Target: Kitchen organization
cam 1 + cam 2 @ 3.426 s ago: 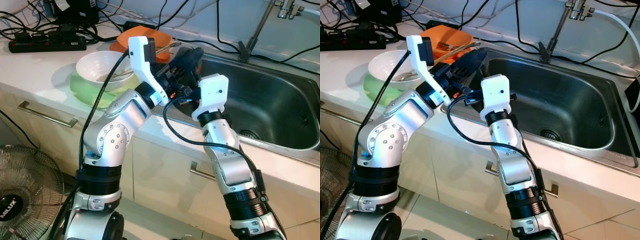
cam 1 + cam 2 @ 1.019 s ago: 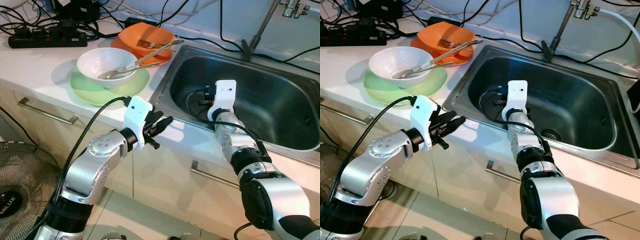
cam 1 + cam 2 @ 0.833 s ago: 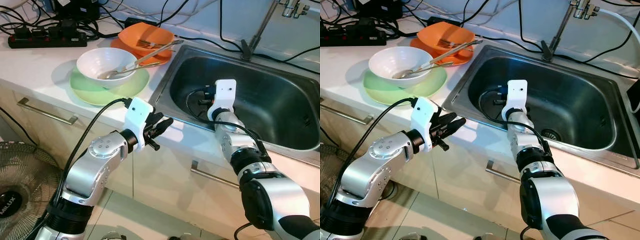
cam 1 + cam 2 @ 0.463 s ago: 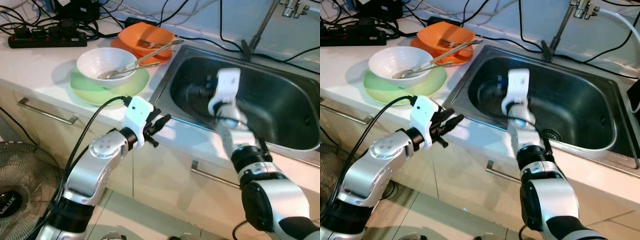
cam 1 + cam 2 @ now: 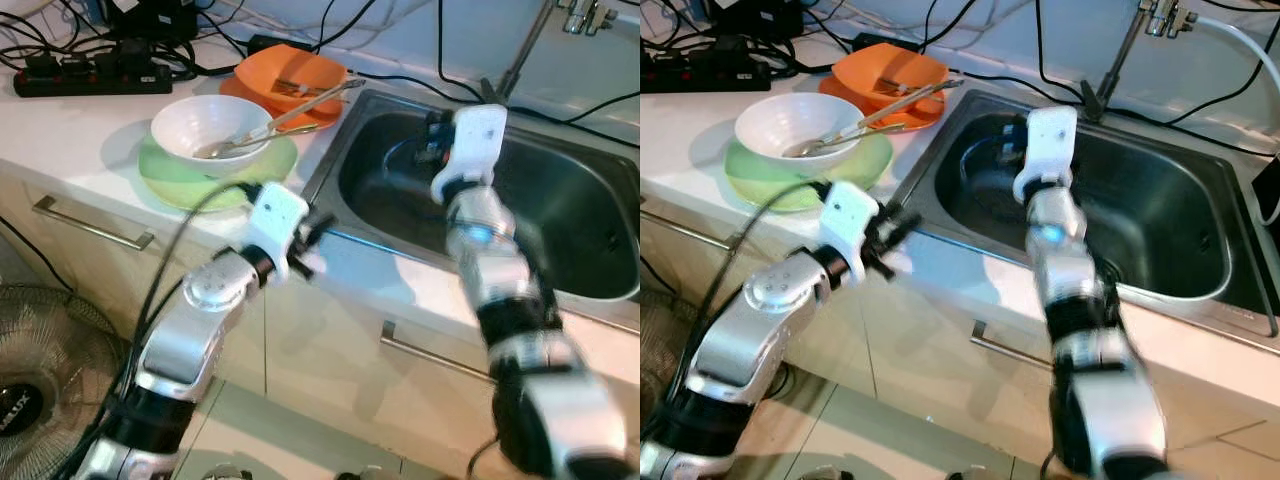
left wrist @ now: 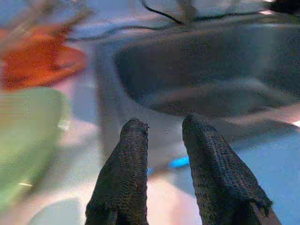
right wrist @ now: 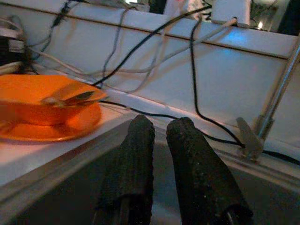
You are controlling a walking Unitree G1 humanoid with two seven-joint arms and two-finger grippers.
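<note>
Two silver arms, both raised over a white desk with a steel sink set into it.

Left arm: bent at the elbow, forearm reaching up and forward to the desk's front edge. Left hand level with that edge, just before the near left corner of the sink; fingers slightly apart, empty, touching nothing.

Right arm: stretched upward and forward, blurred, wrist over the sink's left half. Right hand above the basin, aimed at the back wall; fingers nearly together with a thin gap, empty.

Items beside the left hand, further in on the desk: white bowl sitting on a green plate, with a utensil resting in the bowl. Beyond it, ahead and to one side of the right hand: orange bowl on an orange plate, utensils lying across the bowl.

Other: faucet stem at the sink's back; black cables along the wall; power strip at the far left of the desk; fan on the floor below.
</note>
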